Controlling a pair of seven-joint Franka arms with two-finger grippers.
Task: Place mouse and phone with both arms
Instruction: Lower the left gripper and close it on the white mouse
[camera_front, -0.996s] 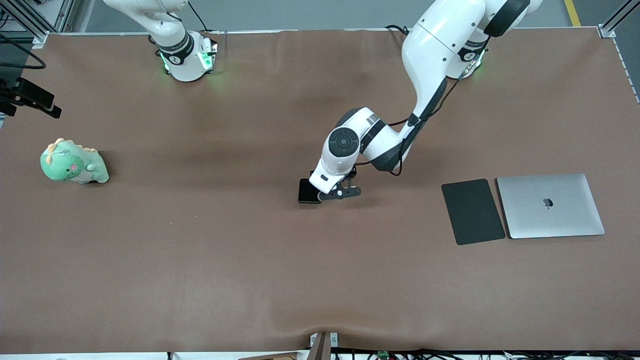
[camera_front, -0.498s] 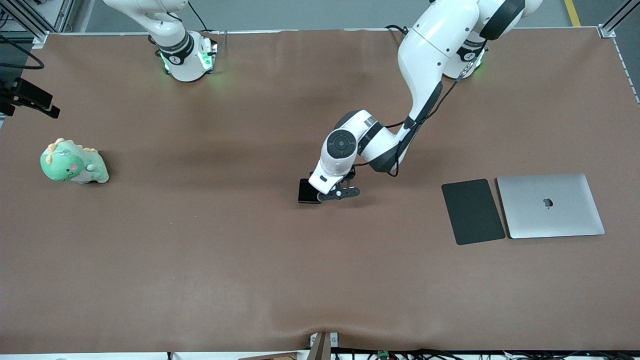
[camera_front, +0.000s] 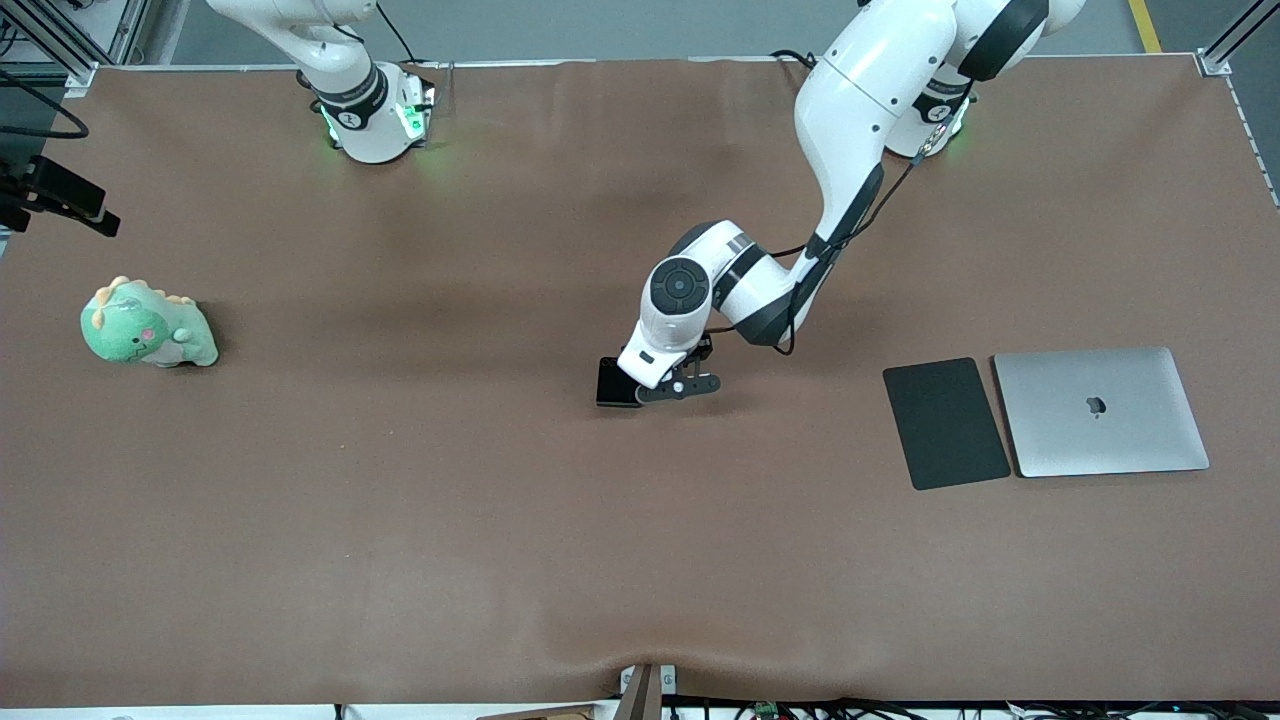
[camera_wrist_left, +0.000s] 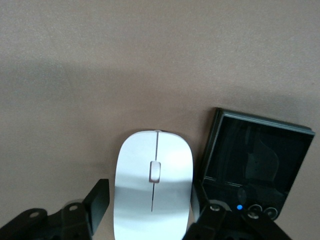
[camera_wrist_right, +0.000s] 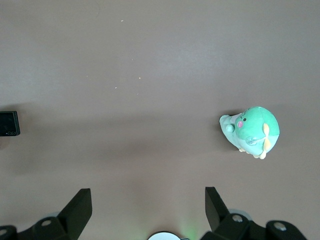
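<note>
No readable words or numbers anywhere. Only an apple logo, dead centre on the lid of the silver laptop (camera_front: 1101, 411), at three o'clock from the black pad (camera_front: 945, 423).

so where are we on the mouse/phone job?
Nothing placed yet. In hand: the left pincer straddles the glossy white oval mouse, fingers not visibly gripping it. The black square folded phone lies beside it, untouched. The right pincer waits open, high over the table. Left: lift and place both.

I see two white arms (camera_front: 850, 110) with black joint bands. Their bases (camera_front: 375, 120) glow green, and a black cable (camera_front: 800, 300) runs along the left arm.
</note>
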